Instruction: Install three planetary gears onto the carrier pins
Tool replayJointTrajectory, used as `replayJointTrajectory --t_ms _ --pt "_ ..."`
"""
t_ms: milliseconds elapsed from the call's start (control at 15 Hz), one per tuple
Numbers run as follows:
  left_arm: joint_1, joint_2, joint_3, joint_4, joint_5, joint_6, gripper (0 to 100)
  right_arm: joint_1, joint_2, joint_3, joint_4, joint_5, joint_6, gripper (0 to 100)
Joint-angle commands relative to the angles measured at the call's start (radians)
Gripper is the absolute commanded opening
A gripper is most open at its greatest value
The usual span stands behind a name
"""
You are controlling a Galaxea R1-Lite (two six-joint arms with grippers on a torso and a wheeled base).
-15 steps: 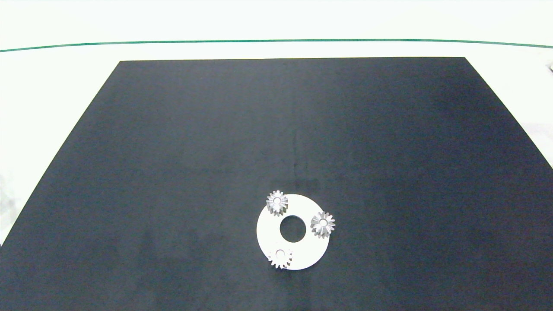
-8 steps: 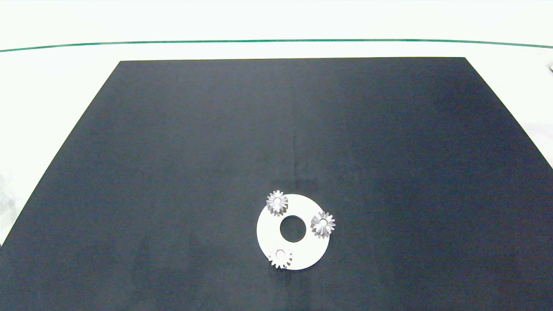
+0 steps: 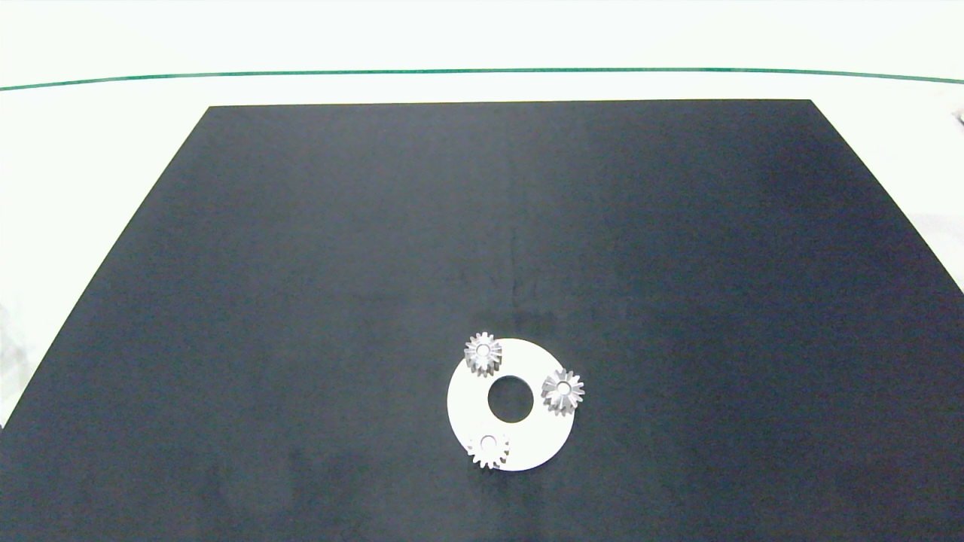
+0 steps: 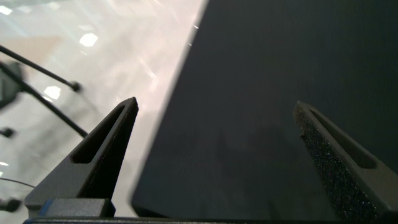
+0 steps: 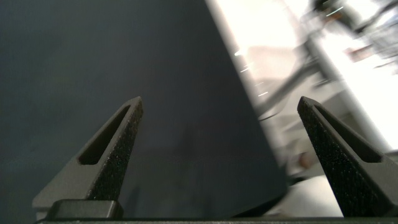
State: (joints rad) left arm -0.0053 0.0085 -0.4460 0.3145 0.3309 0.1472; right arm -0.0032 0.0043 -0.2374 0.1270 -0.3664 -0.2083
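A flat white round disc [image 3: 467, 403] with a large centre hole lies on the black table, near its front middle. Three silver planetary gears sit around the disc's rim, each over one of the carrier pins: one at the back left [image 3: 483, 351], one at the right [image 3: 562, 390], one at the front [image 3: 488, 449]. A pale pin end shows in each gear's hole. Neither arm appears in the head view. My left gripper [image 4: 214, 112] is open above the table's left edge. My right gripper [image 5: 217, 112] is open above the table's right edge. Both are empty.
The table top is black. A thin green line [image 3: 482, 71] runs across the floor behind the table. Beyond the table's edges the wrist views show pale floor and dark stand legs [image 4: 43, 93].
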Motion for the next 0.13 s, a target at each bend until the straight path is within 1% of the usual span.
replayJointTrajectory --t_ms 67,133 --pt "0.004 -0.009 0.441 -0.313 -0.125 -0.043 100 0.0 0.002 0.227 -0.138 0.138 0.107 100" --pt "0.002 -0.009 0.446 -0.367 -0.197 -0.052 100 0.0 0.002 0.237 -0.181 0.196 0.129 100"
